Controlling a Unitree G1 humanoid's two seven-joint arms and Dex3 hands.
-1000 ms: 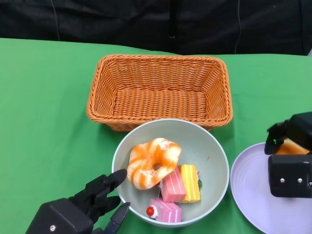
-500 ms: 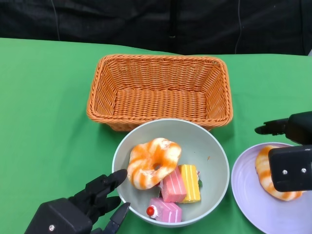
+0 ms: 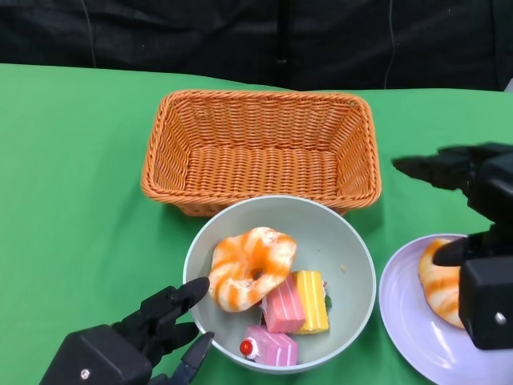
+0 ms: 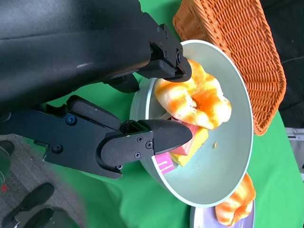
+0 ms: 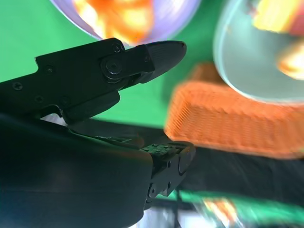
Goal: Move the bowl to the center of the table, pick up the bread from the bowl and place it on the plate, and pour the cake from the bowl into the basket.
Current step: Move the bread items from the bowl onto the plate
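Note:
The pale green bowl stands in front of the orange wicker basket. In it lie an orange-and-white ring bread and several cake pieces: a pink cake, a yellow cake and a pink cake with a cherry. A second bread lies on the lilac plate at the right. My right hand hovers above the plate's far side, fingers spread and holding nothing. Beside the bowl's left rim is my left hand, open; its fingers straddle the bowl rim.
The basket holds nothing. Green cloth covers the table, with a dark backdrop behind the far edge. The right wrist view is blurred, showing the plate, the bowl and the basket.
My right hand has let go of the bread, which now lies on the plate. The hand has opened, risen and moved toward the far side. Left hand and bowl are unmoved.

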